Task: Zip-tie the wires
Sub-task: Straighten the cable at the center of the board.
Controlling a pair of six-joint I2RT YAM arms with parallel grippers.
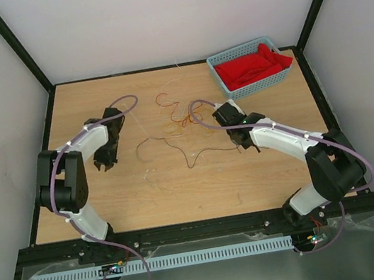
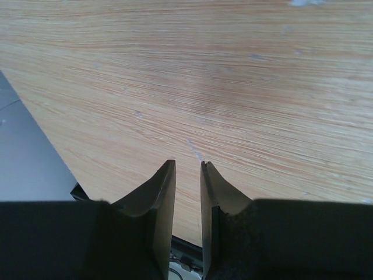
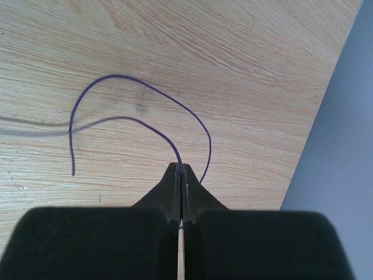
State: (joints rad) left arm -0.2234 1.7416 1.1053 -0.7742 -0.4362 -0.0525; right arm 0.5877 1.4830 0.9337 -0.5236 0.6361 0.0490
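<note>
The wires (image 1: pixel 177 116) lie loosely curled on the wooden table (image 1: pixel 97 205) at mid-table: thin red and orange loops, with a dark strand (image 1: pixel 187 160) trailing toward the near side. My right gripper (image 1: pixel 240 144) is at that strand's right end. In the right wrist view, the right gripper (image 3: pixel 182 169) is shut on the dark wire (image 3: pixel 116 77), which arcs away over the wood. My left gripper (image 1: pixel 107 163) hovers left of the wires. In the left wrist view, the left gripper (image 2: pixel 187 166) shows a narrow gap between its fingers (image 2: pixel 164 192) with nothing in it, only bare wood below.
A blue basket (image 1: pixel 236 49) holding a red cloth (image 1: pixel 253 65) stands at the back right corner. White walls close in three sides. A black rail (image 1: pixel 202 229) runs along the near edge. A faint pale sliver (image 2: pixel 197 151) lies on the wood just ahead of the left fingertips.
</note>
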